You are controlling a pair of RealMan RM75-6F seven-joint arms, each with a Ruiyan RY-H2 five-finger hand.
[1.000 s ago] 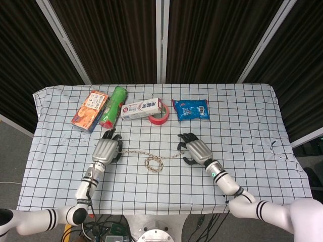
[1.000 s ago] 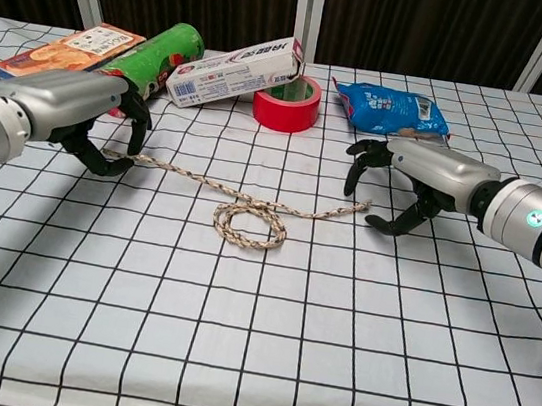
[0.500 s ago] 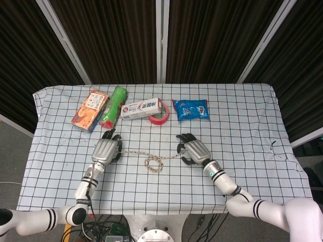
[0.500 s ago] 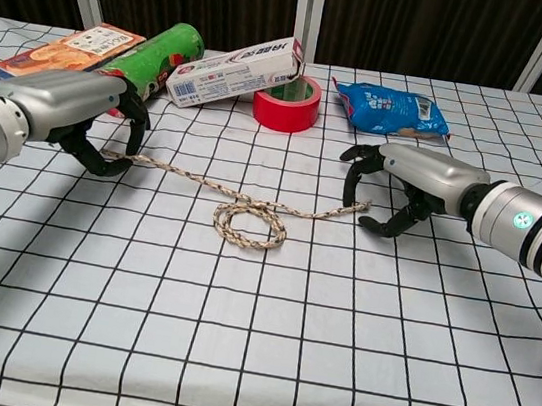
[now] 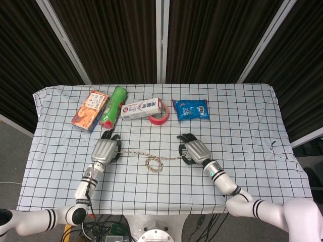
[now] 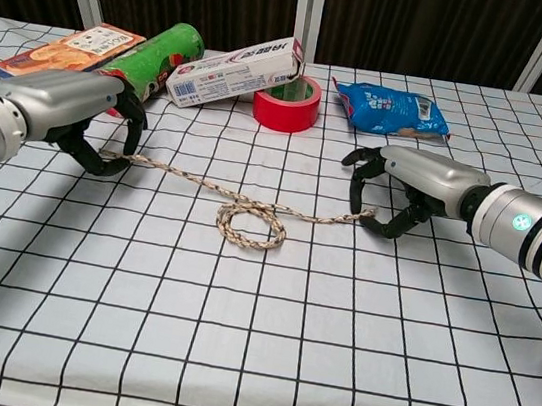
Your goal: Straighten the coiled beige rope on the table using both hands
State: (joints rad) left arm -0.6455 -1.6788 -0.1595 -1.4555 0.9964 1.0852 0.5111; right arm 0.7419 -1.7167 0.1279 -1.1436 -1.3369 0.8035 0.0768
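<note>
The beige rope point(image 6: 250, 225) lies across the checked tablecloth with a small coil in its middle point(image 5: 154, 163). My left hand point(image 6: 73, 115) point(image 5: 104, 150) grips the rope's left end, fingers curled down over it. From there the rope runs right to the coil, then on to my right hand point(image 6: 410, 182) point(image 5: 194, 151). That hand's fingers and thumb curl around the rope's right end and pinch it just above the cloth.
Along the far side stand an orange box point(image 6: 71, 46), a green can point(image 6: 156, 54) on its side, a toothpaste box point(image 6: 234, 69), a red tape roll point(image 6: 287, 104) and a blue snack packet point(image 6: 390, 109). The table point(image 5: 242, 116) is covered in white checked cloth.
My right hand has lowered and its fingers have closed in on the rope's right end. The stretch from coil to right hand now lies straighter. The left hand has barely moved.
</note>
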